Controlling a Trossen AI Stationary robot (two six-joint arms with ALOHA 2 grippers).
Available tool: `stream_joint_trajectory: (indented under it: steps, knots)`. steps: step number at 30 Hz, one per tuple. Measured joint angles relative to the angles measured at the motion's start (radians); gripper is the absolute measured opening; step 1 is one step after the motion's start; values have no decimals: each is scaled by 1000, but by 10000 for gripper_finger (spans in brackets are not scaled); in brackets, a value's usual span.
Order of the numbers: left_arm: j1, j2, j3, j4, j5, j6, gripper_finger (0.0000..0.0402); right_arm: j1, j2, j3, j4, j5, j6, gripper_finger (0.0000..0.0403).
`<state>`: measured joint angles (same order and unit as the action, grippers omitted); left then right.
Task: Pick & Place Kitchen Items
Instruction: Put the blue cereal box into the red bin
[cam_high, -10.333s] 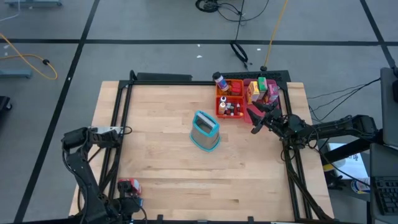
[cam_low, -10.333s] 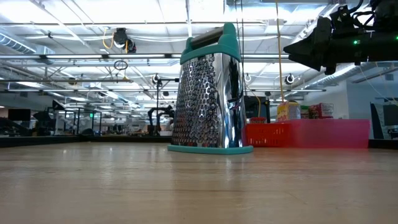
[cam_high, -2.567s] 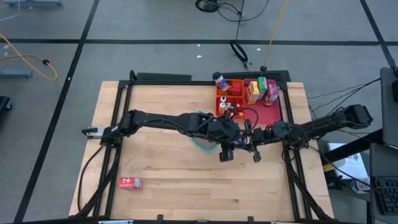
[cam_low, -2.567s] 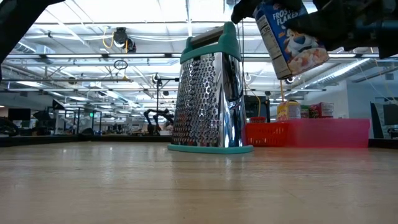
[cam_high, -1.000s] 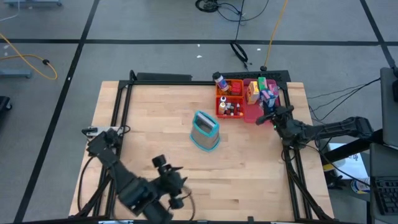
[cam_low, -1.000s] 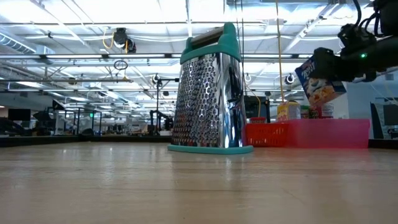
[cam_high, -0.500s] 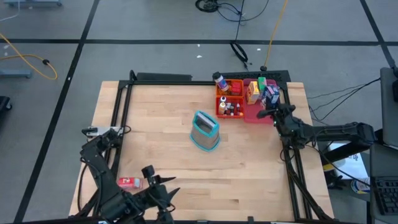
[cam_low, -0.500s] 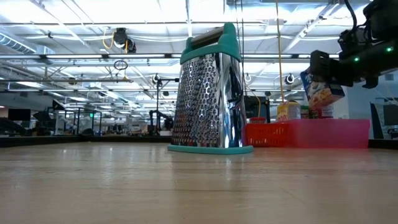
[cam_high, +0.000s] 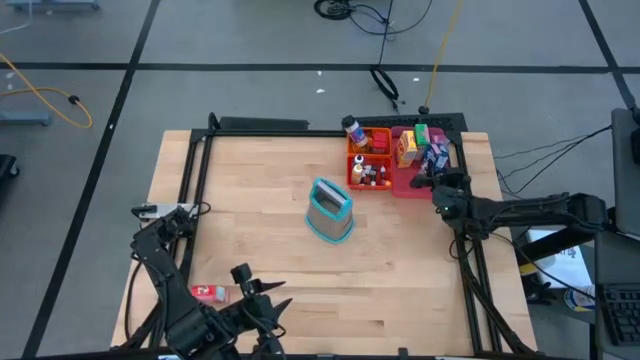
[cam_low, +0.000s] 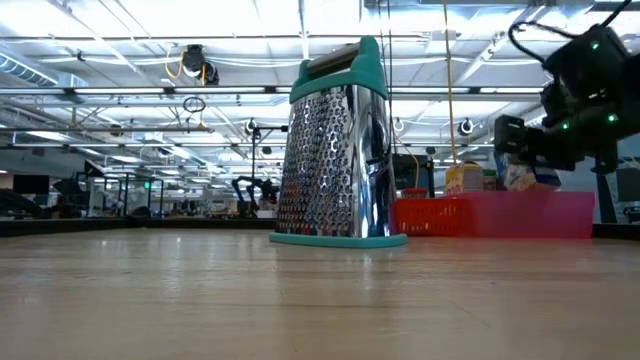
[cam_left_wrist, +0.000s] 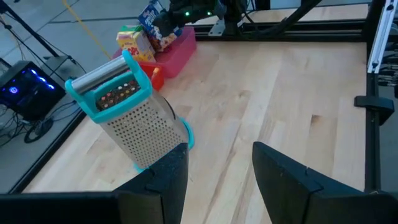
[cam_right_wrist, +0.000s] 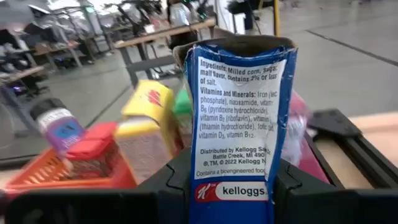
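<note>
My right gripper (cam_high: 436, 176) is shut on a blue cereal box (cam_right_wrist: 239, 106) over the pink tray (cam_high: 412, 186) at the table's far right. In the low view the box (cam_low: 522, 172) stands upright with its lower end behind the tray's wall (cam_low: 560, 215). A yellow box (cam_right_wrist: 146, 106) and a green box (cam_high: 421, 131) stand in the same tray. Small bottles fill the orange tray (cam_high: 370, 160). A small red box (cam_high: 208, 293) lies flat on the table near the front left. Just right of it my left gripper (cam_high: 255, 290) is open, with nothing between its fingers (cam_left_wrist: 168, 171). My right gripper pinches the blue cereal box between its two fingers (cam_right_wrist: 180, 180), at the box's end nearest the wrist (cam_right_wrist: 239, 190). One finger lies on each broad face, and the narrow printed side faces the camera. The fingers point toward the table's far edge. Whether the box touches the tray's floor is hidden by the tray wall.
A teal and steel grater (cam_high: 330, 210) stands upright in the middle of the table. A dark-capped bottle (cam_high: 352, 128) stands at the orange tray's far corner. A black frame (cam_high: 200, 160) runs along the table's edges.
My right gripper has carried the blue box toward the far edge and down, and the box has gone from tilted to upright with its lower end in the pink tray. My left arm has drawn back a little toward the near left.
</note>
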<state>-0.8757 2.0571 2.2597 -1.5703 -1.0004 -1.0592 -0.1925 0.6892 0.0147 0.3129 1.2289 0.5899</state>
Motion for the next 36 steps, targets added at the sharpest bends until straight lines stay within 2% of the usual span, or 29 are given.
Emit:
stream_joint_trajectory:
  steps: [4,12,18,20,26,31,36]
  knots:
    - [0,0,0,0,2,5,177,-4,72,-1,-54,34,98,94]
    - [0,0,0,1,4,2,177,-4,122,-1,-25,71,106,120]
    - [0,0,0,1,4,2,177,-13,121,-1,27,78,105,125]
    - [0,0,0,1,3,2,177,-22,121,-1,56,67,87,126]
    - [0,0,0,1,4,3,177,-66,121,-1,167,-77,-100,128]
    - [0,0,0,1,4,3,177,-71,121,-1,183,-79,-111,146]
    - [0,0,0,1,4,3,177,-70,121,-1,181,-79,-132,186]
